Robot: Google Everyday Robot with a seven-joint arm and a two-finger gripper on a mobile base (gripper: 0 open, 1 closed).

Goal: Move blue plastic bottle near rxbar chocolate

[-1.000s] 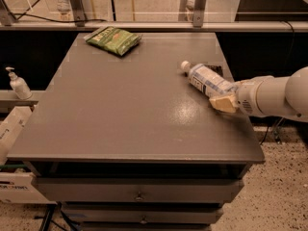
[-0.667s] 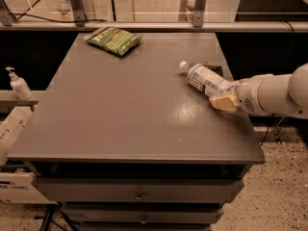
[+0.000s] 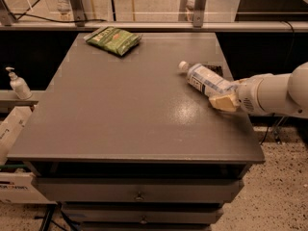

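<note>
The blue plastic bottle lies on its side at the right of the grey table, its white cap pointing to the back left. My gripper is at the bottle's base end, reaching in from the right on a white arm, and it covers that end. A small flat dark bar, the rxbar chocolate, lies just behind the bottle near the table's right edge, partly hidden by it.
A green crinkly snack bag lies at the back left of the table. A small white pump-top bottle stands on a shelf left of the table. A railing runs behind the table. Drawers sit below its front edge.
The bottle's cap end has shifted very slightly to the back left. The gripper and arm stay in almost the same place.
</note>
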